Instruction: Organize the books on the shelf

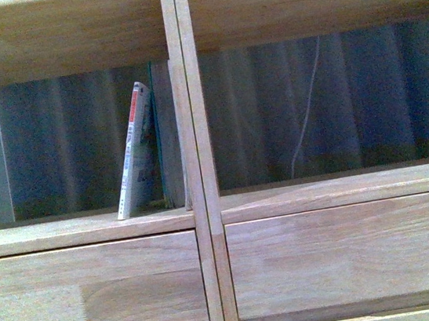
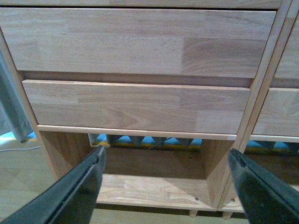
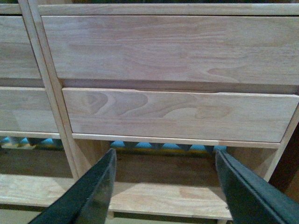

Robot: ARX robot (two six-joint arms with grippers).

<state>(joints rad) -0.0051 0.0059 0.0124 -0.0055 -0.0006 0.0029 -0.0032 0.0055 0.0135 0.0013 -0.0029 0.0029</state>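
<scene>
Wrist views: open end effectors; front only: paperback.

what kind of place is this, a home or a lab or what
Hard to say; likely an indoor room staged around furniture. A light-wood shelf with open cubbies and plain drawers fills every view, one book leans against upright ones in one cubby, and a grey curtain-like backdrop hangs behind.

Pale wood-grain shelf; white-and-red paperback; teal book.

left hand and right hand both spread wide, holding nothing.
</scene>
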